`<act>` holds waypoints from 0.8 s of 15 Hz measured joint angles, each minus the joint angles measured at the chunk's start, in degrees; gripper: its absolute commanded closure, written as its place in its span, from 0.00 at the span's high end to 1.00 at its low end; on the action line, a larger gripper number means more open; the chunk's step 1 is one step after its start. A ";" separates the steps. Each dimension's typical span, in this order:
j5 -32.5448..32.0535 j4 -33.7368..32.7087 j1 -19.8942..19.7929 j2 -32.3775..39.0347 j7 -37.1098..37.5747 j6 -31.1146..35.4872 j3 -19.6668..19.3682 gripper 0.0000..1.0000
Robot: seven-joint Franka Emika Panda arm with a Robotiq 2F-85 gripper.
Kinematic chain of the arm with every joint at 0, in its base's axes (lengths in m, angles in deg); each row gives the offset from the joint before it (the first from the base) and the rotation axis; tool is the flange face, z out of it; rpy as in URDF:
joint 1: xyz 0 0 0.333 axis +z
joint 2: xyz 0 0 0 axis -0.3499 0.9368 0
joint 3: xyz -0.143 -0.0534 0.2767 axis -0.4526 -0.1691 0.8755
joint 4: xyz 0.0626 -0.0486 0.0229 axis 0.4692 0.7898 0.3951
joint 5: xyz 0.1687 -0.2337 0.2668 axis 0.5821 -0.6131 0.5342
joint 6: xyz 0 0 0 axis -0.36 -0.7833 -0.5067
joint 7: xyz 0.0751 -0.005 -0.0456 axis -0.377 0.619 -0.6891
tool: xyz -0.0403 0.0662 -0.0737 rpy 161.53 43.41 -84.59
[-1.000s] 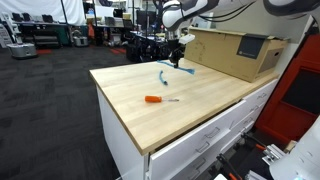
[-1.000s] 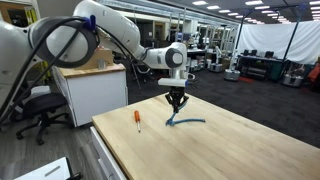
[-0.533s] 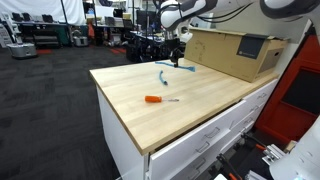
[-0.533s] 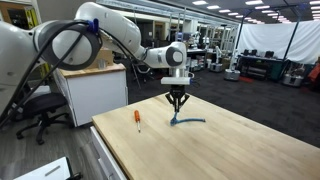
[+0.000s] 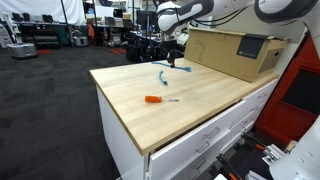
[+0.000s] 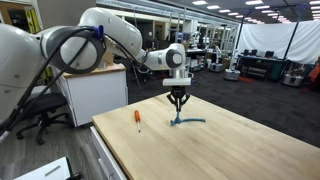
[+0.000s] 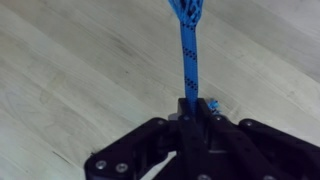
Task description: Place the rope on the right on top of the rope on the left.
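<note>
Middle of blue rope [image 6: 190,121] pinched in gripper [image 6: 177,108], rest above tbl [image 6: 240,150]

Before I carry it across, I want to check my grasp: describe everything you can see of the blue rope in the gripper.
The blue rope is a braided cord, bright blue with small dark flecks. The fingers of the gripper are shut on it near its middle. In an exterior view it sticks out to both sides of the fingers, above the wooden table, where a blue length lies flat; that is another rope.
</note>
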State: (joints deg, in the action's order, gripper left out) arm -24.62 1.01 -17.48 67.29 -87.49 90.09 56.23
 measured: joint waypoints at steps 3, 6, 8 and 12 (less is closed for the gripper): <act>-0.76 -3.78 0.07 4.09 -4.13 2.85 0.13 0.03; -0.70 -7.88 -0.59 8.59 -9.78 5.75 0.36 0.03; -0.50 -10.79 -1.37 11.47 -13.50 6.88 0.72 0.03; -0.20 -15.85 -2.22 15.76 -20.20 7.63 1.11 0.03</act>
State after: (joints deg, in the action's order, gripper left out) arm -24.82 -14.84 -19.70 83.05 -107.69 97.72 57.34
